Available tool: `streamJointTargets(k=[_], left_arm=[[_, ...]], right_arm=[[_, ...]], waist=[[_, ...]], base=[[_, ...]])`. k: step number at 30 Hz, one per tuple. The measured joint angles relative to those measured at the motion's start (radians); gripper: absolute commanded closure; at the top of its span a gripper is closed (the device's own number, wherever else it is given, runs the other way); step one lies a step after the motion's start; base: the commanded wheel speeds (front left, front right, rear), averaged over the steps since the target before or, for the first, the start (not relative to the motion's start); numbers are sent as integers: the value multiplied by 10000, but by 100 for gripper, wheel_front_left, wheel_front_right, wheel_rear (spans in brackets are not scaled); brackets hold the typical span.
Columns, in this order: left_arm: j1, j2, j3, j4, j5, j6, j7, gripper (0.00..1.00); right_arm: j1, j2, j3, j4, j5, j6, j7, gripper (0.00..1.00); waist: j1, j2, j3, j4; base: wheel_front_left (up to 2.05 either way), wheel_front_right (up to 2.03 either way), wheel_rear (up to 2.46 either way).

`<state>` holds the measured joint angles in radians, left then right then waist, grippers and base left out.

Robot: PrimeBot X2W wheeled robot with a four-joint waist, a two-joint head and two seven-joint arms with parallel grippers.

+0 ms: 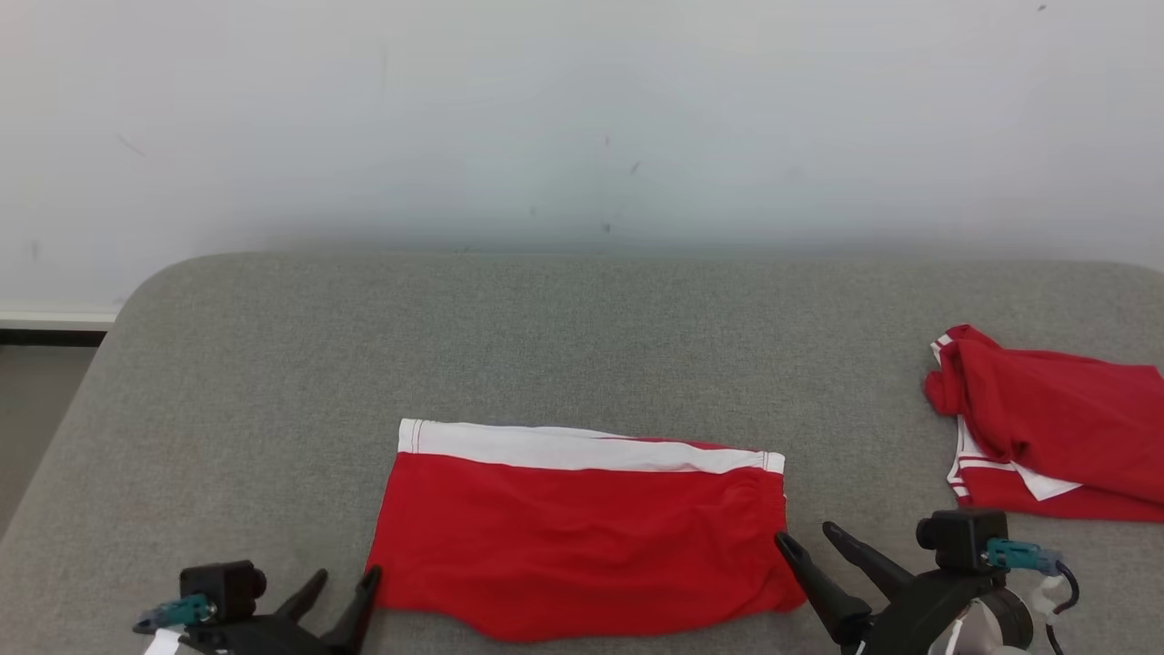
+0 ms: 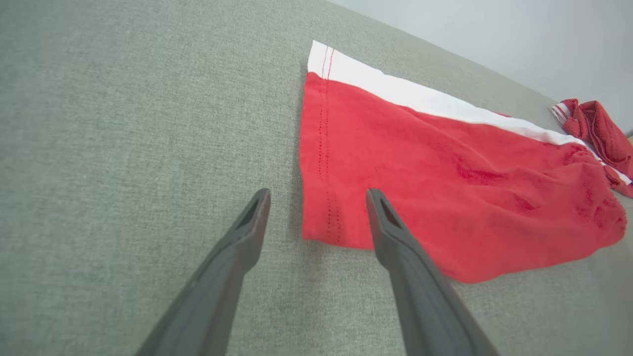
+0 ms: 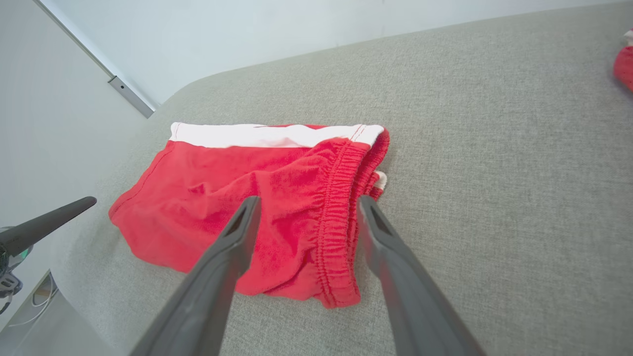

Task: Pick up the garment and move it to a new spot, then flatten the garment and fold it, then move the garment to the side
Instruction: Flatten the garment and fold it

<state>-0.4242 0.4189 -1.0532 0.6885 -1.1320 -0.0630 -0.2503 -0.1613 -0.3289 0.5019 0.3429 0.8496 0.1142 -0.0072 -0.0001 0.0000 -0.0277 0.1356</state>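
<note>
The garment (image 1: 582, 537) (image 2: 445, 198) (image 3: 257, 198), a pair of red shorts, lies folded into a rough rectangle in the lower middle of the head view, flat on the padded grey surface (image 1: 582, 346). A white band (image 1: 582, 448) runs along its upper edge. Its gathered elastic waistband (image 3: 341, 222) forms the right end, and a stitched hem (image 2: 324, 163) forms the left end. Shallow wrinkles cross the red cloth, and its lower edge bulges a little. The left gripper (image 1: 346, 575) (image 2: 317, 193) sits at the lower left of the head view. Its 2 fingers are spread apart and hold nothing, with the tips just beside the garment's lower left corner. In the left wrist view 1 finger stands over the hem and the other over bare grey cloth; whether either one touches cannot be told. The right gripper (image 1: 805, 533) (image 3: 309, 200) sits at the lower right of the head view, also spread wide and empty, its tips at the garment's right end. In the right wrist view its fingers stand on either side of the waistband. A second garment (image 1: 1046, 428) (image 2: 598, 131), red with white trim, lies crumpled at the right edge of the head view, well apart from the folded one. A pale wall (image 1: 582, 118) takes up the upper part of the frame.
</note>
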Motion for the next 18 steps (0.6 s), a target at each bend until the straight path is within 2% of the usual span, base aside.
streamJointTargets(k=[9,18], left_arm=[[487,439,1300,-884,736,1524,0,0],[1151,683,2610,-2104,1858,1806,0,0]], right_arm=[[240,-8,-52,-290,-351,-462,-290,0],[230,67,-86,-330,-644,-986,-558,0]], waist=[[0,0,-231,-77],[0,0,-258,-35]], base=[[0,0,0],[0,0,0]])
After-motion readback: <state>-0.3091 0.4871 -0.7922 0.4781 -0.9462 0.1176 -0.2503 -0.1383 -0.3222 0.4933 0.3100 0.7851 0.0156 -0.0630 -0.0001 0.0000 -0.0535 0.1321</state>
